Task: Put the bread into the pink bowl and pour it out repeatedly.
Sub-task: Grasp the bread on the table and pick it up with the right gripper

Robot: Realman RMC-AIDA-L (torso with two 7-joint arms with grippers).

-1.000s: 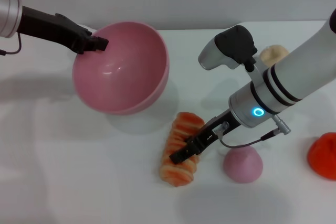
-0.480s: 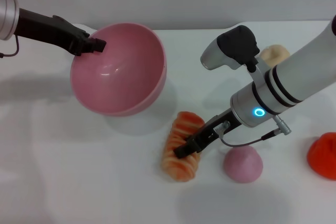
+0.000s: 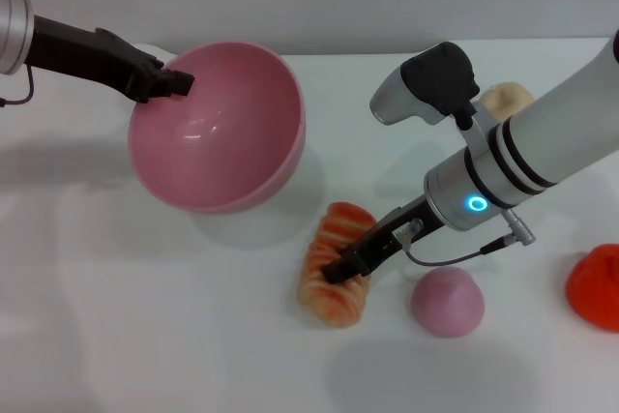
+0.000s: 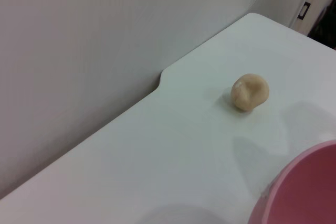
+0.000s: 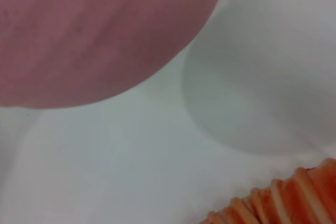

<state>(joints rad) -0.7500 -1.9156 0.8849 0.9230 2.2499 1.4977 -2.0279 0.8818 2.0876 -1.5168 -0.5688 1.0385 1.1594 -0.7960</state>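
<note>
Pink bowl (image 3: 218, 128), tilted and lifted, rim clamped by left gripper (image 3: 177, 82); right gripper (image 3: 344, 271) fingers closing on bread (image 3: 334, 263) on white table (image 3: 145, 336)

The pink bowl (image 3: 219, 128) is held tilted above the bench (image 3: 116, 336) toward its rear left. The bread (image 3: 334, 266) lies mid-bench, nearer the front edge, a dome (image 3: 447, 301) just right of it.

I was working in a lab-like test setup: a bare white tabletop (image 3: 116, 336) against a plain grey wall (image 4: 79, 51).
</note>
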